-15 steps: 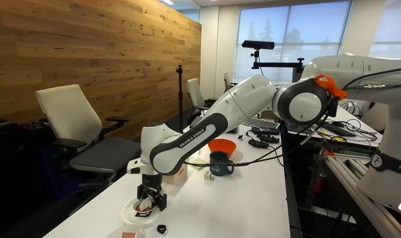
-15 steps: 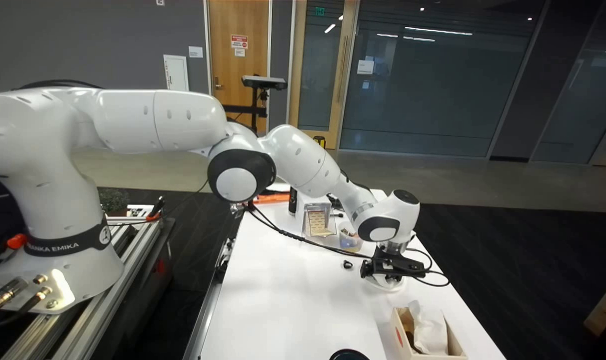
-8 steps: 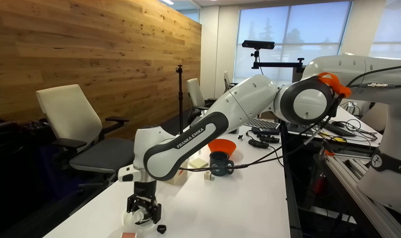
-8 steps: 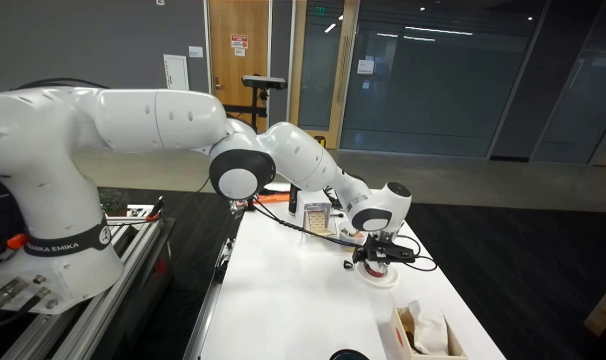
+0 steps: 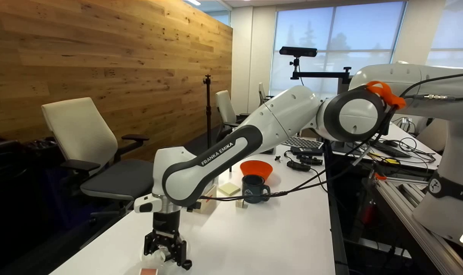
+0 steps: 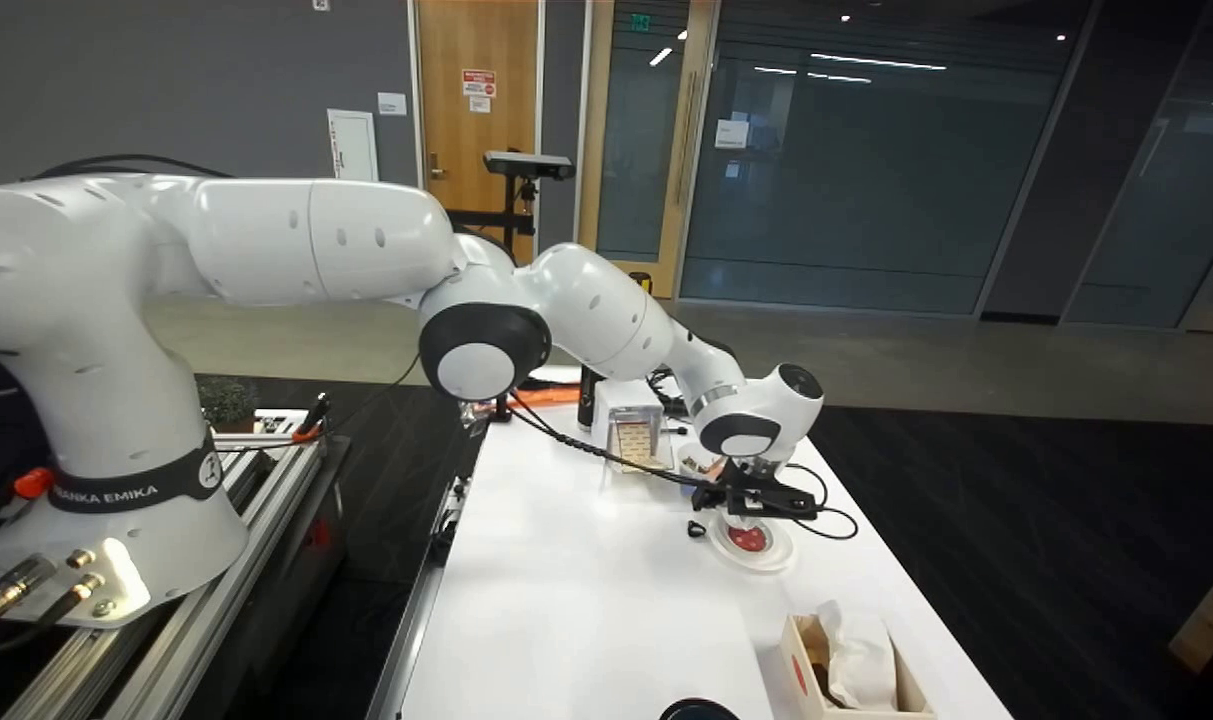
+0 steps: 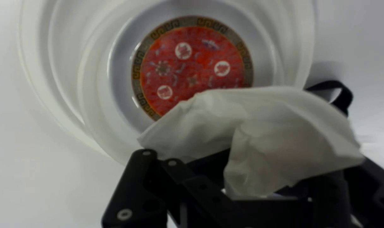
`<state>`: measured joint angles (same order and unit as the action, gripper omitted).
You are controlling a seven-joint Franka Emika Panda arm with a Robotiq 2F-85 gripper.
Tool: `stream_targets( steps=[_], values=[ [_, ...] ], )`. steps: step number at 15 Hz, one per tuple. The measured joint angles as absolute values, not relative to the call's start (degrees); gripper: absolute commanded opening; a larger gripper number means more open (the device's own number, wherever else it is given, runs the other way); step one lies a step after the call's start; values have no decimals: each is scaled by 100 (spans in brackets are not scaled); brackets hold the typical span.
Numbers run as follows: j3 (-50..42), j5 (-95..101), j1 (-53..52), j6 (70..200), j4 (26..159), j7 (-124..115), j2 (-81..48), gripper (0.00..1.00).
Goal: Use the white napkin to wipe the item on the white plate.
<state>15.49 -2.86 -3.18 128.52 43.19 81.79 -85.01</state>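
Note:
My gripper [image 5: 165, 253] is shut on the crumpled white napkin [image 7: 258, 126], which hides the fingertips in the wrist view. Beyond it lies the item [image 7: 192, 60], a round red piece with a patterned border and pale medallions, in a white rim. It sits on the white plate [image 7: 63, 85], also seen in an exterior view with the red item [image 6: 749, 539] uncovered in the middle of the plate [image 6: 766, 564]. The napkin hangs over the plate's edge region and covers the item's lower border in the wrist view. Whether it touches the plate I cannot tell.
A small black ring-like object [image 6: 696, 529] lies beside the plate, close to the gripper. A cream box [image 6: 801, 680] with white tissue stands nearby. Further along are a dark mug [image 5: 253, 190], an orange bowl [image 5: 256, 169] and a clear tub [image 6: 699, 490] behind the gripper.
The gripper, still shut on the napkin, has moved off the middle of the plate toward the black ring and clear tub side. The red item, covered before, now shows.

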Motion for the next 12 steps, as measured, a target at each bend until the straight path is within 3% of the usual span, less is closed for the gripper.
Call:
stream_targets(
  steps=[12],
  values=[
    [1823,-1057,15,12366,4319,8257,-8501,0]
  ],
)
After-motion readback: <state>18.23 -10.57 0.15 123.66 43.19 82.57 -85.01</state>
